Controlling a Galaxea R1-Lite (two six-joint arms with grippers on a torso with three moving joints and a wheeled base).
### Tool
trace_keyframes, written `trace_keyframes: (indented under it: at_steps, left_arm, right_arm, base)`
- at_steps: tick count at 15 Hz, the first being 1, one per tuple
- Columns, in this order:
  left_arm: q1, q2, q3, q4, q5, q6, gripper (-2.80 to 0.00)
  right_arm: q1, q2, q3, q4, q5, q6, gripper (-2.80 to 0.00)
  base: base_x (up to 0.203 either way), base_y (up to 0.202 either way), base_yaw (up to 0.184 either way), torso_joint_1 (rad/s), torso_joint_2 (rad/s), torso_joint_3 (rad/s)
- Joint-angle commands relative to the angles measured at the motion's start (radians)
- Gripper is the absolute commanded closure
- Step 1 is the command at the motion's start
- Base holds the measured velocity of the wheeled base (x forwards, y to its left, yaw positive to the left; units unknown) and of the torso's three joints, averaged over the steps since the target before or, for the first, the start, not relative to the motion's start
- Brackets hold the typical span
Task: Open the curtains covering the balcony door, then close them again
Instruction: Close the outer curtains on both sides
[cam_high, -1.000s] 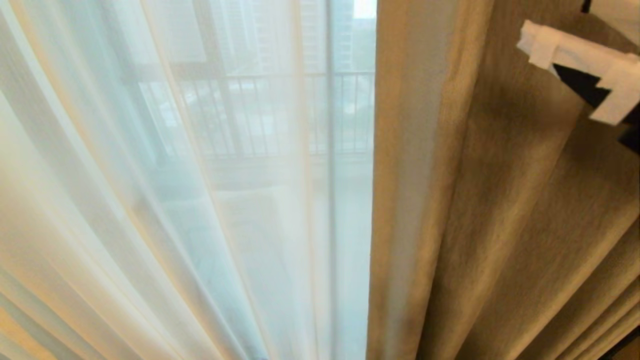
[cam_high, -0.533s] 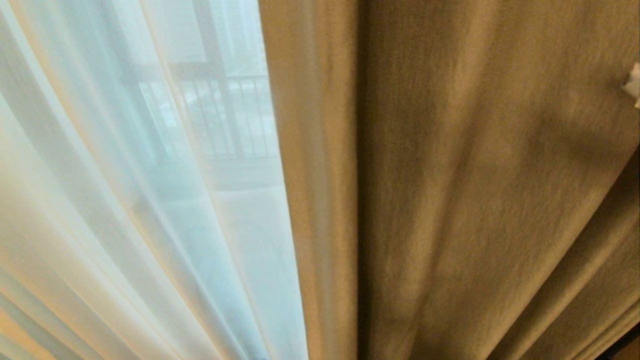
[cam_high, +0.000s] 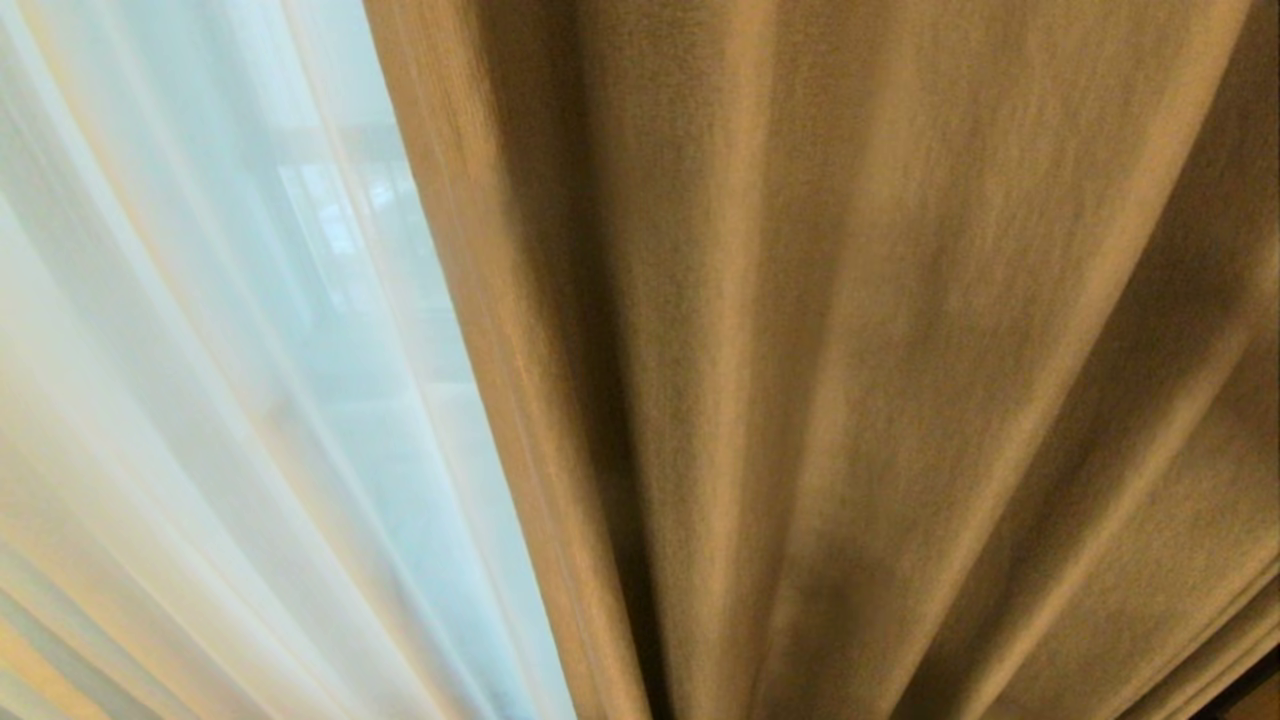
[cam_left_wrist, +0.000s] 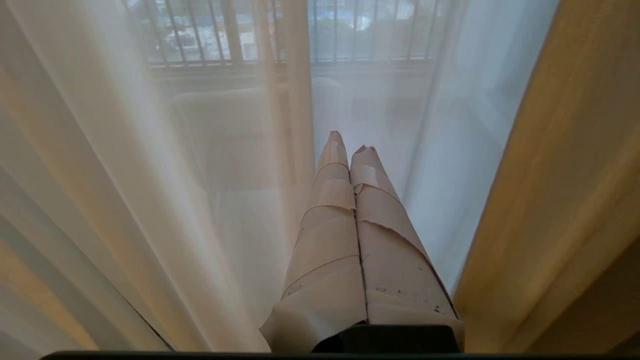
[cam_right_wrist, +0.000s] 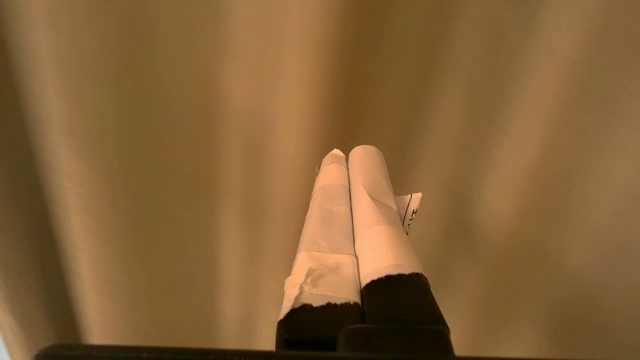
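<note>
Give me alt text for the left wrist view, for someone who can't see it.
The left gripper, its paper-wrapped fingers pressed shut, points at a sheer white curtain. Through the sheer, a railing with vertical bars shows dimly. A thick beige drape hangs beside the gripper.

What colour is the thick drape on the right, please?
Plain beige-brown, no pattern; the thick drape shows best in the head view.

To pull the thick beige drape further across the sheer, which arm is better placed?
Probably the right. The right gripper, fingers shut and empty, points straight at the thick pleated beige drape. The left gripper, also shut, faces the thin white sheer curtain, with the drape only at its side.
</note>
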Motion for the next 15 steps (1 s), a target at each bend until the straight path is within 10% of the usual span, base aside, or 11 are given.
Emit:
trace_keyframes:
  at_steps: [1,4,15]
  left_arm:
    - [0.000,0.000,0.000,-0.001,0.000,-0.001,0.00]
    - [0.000,0.000,0.000,-0.001,0.000,-0.001,0.00]
    - [0.000,0.000,0.000,-0.001,0.000,-0.001,0.00]
  right_arm:
    - [-0.121,-0.042,0.048,0.029,0.008,0.015,0.00]
    - [-0.293,-0.092,0.117,0.084,0.050,0.061,0.00]
    - [-0.305,-0.403,0.454,0.242,0.083,0.076,0.00]
  base:
    - [0.000,0.000,0.000,0.000,0.00,0.000]
    - [0.000,0.000,0.000,0.000,0.00,0.000]
    - [0.000,0.000,0.000,0.000,0.00,0.000]
